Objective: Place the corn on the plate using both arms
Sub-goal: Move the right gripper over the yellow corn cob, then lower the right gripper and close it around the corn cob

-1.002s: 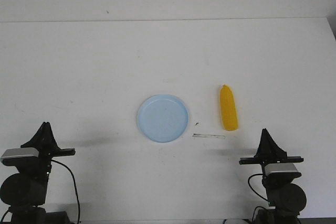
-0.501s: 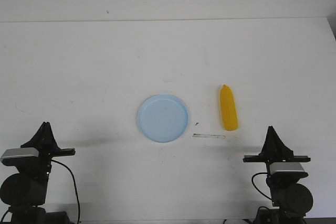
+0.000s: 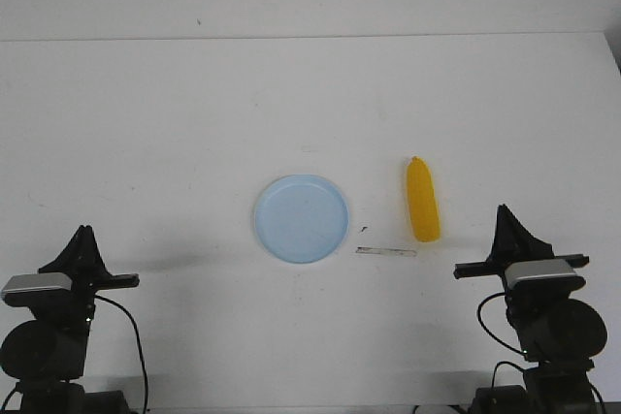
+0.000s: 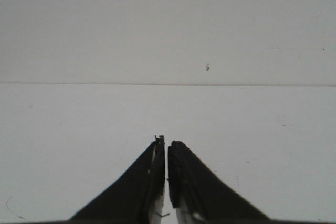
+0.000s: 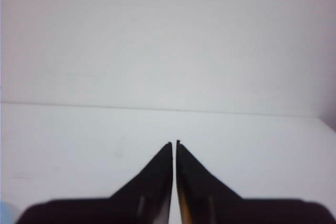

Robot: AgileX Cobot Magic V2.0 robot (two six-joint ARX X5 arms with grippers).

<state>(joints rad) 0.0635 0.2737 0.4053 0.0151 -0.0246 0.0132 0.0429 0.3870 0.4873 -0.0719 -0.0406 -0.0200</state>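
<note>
I see the corn [image 3: 422, 200], a smooth, tapered yellow cob, lying on the white bench [image 3: 146, 123] just right of the round, shallow, pale-blue plate [image 3: 302, 218], not touching it. Nearer me than the plate, my left claw [image 4: 166, 145] and right claw [image 5: 174, 145] sit clenched, empty.

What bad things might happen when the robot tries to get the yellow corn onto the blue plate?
The smooth, tapered yellow plastic corn looks slippery and round, so it might squirt out of a pinch or roll. The right gripper is shut, so it must open first or it may just knock the corn. The light, shallow pale-blue plastic plate could slide if bumped.
</note>
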